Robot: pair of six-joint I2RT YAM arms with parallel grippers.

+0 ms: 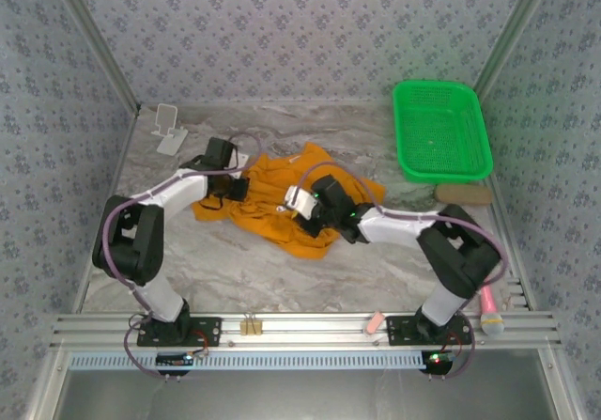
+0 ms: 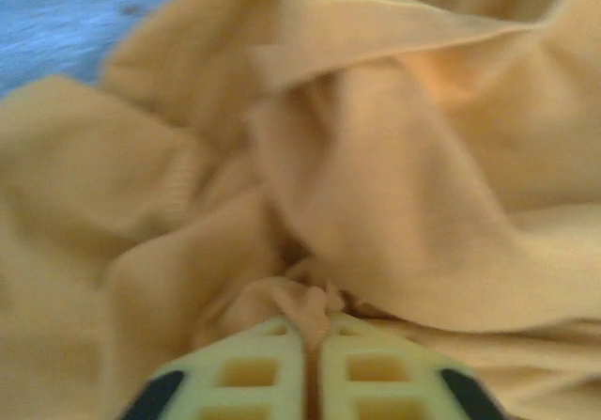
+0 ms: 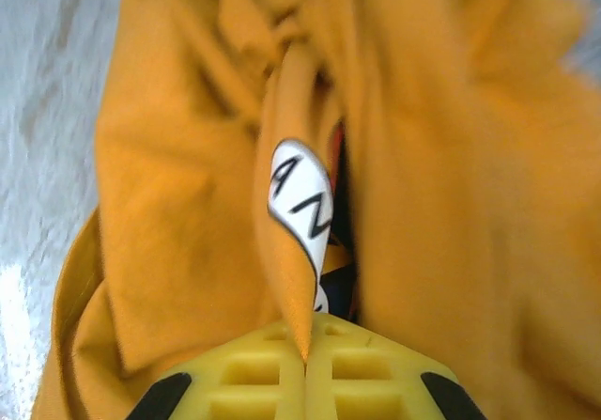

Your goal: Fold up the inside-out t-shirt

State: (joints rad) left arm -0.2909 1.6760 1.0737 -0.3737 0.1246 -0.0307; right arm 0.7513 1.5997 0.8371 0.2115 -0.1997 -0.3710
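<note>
The orange t-shirt (image 1: 282, 204) lies crumpled in the middle of the marble table (image 1: 244, 274). My left gripper (image 1: 237, 191) rests on its left edge. In the left wrist view that gripper (image 2: 312, 331) is shut on a pinched fold of the t-shirt (image 2: 394, 185). My right gripper (image 1: 302, 215) is over the shirt's centre. In the right wrist view it (image 3: 305, 340) is shut on a fold of the t-shirt (image 3: 178, 204), beside the white lettered print (image 3: 302, 199).
A green basket (image 1: 441, 131) stands at the back right, a tan oblong object (image 1: 463, 194) just in front of it. A white stand (image 1: 169, 129) is at the back left. On the front rail lie a clip (image 1: 250, 325), a pink piece (image 1: 374, 321) and a pink-handled tool (image 1: 491, 309).
</note>
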